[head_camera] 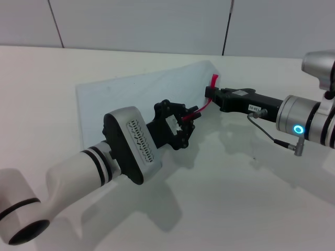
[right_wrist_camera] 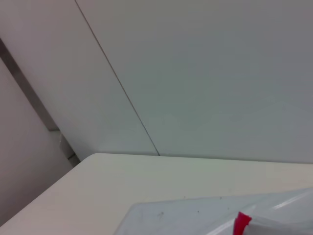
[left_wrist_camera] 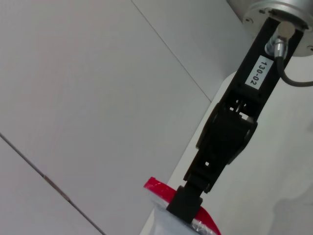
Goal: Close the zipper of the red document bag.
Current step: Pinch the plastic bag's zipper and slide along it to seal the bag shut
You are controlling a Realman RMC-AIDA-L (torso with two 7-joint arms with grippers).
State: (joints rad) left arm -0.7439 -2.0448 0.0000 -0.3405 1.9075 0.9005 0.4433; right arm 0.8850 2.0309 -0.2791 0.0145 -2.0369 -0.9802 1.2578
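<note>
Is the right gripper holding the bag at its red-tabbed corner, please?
Yes, in the head view the right gripper grips the red document bag just below its red end tab.

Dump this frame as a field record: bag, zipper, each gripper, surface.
bag: red document bag, flat, translucent pale blue-grey
zipper: zipper, red strip on the bag's right-hand edge, red end tab sticking up
left gripper: left gripper at the zipper strip, at the end away from the tab
right gripper: right gripper at the bag's far right corner, beside the end tab
surface: white table
</note>
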